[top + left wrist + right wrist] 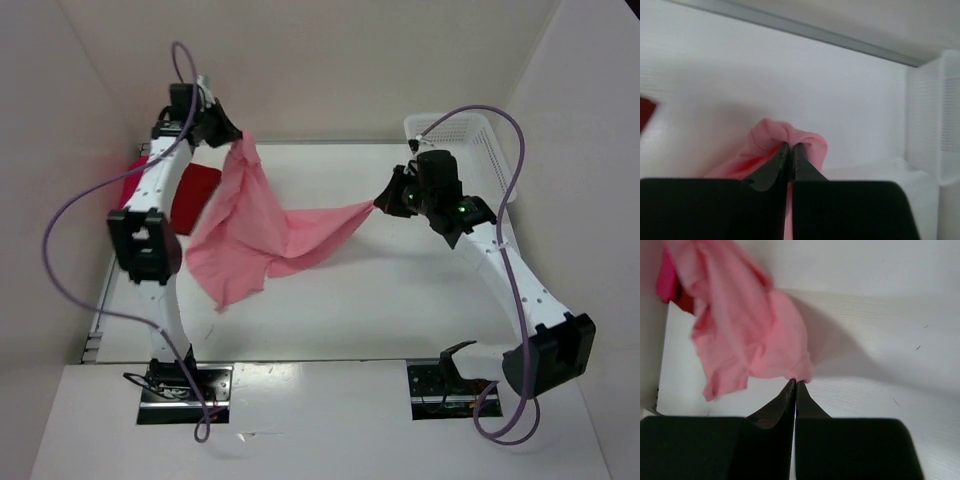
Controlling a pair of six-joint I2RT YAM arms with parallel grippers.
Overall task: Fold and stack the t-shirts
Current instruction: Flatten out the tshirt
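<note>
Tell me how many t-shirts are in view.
3. The salmon shirt hangs between the left tool and the right tool. The dark red shirt lies at the left. The magenta shirt peeks out beyond it, mostly hidden.

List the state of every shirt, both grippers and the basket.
salmon t-shirt, unfolded, held up and stretched between both grippers
dark red t-shirt, lying flat on the table, far left
magenta t-shirt, beside the dark red one, mostly hidden
left gripper, jaws shut on the salmon t-shirt
right gripper, jaws shut on the salmon t-shirt
white basket, upright, far right corner
</note>
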